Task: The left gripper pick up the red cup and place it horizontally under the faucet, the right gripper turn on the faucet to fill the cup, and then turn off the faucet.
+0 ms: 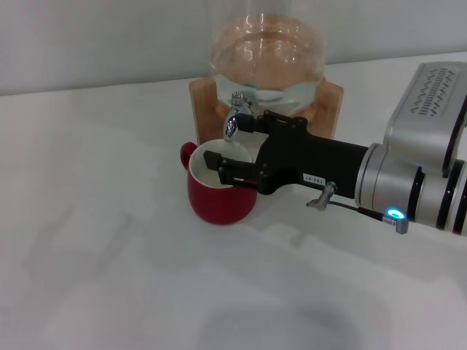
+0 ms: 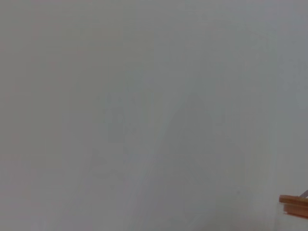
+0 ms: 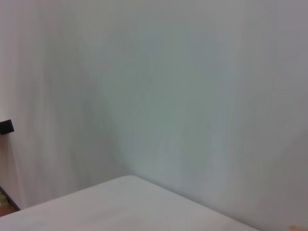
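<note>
Under faucet (image 1: 235, 117): red cup (image 1: 219, 191); right pincer (image 1: 226, 149)

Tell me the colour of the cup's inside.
White inside, glossy red outside; the red cup shows best in the head view, under the faucet.

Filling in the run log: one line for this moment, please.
right end effector: open, at faucet | red cup: upright under spout | left end effector: out of view
</note>
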